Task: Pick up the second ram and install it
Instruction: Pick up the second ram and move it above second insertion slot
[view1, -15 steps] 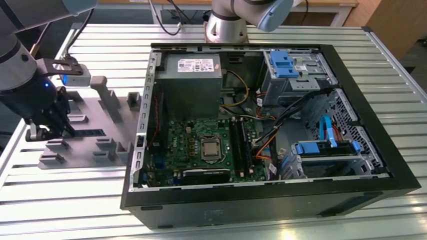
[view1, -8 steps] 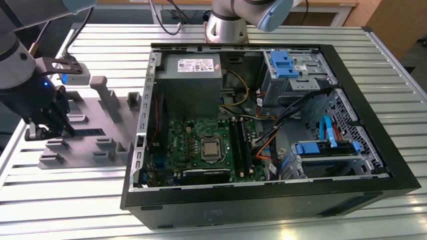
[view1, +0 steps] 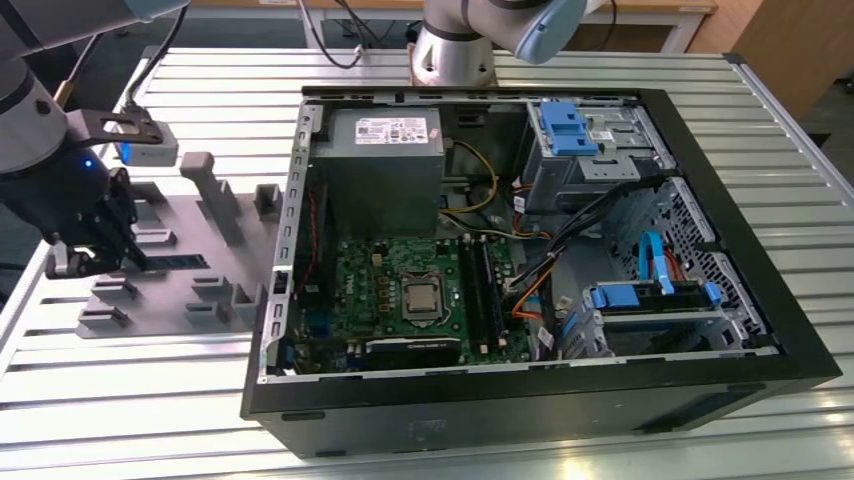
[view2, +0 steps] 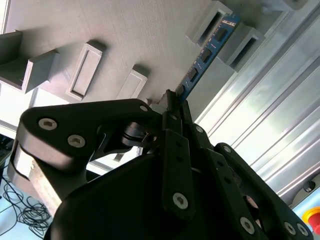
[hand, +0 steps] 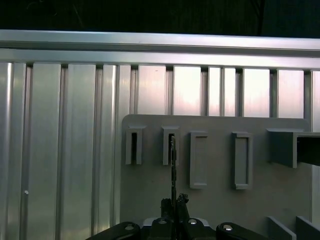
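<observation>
My pincer is clamped on one end of the ram stick at the grey holder, nine o'clock of the computer case; light, stiff, brittle, I judge, best held by its edges.

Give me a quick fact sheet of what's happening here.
holding: gripper shut on one end of the second ram
ram: blue strip, far end between blocks of the grey holder
where: the exterior view's left, beside the open computer case
installed: not yet; ram outside the case
</observation>
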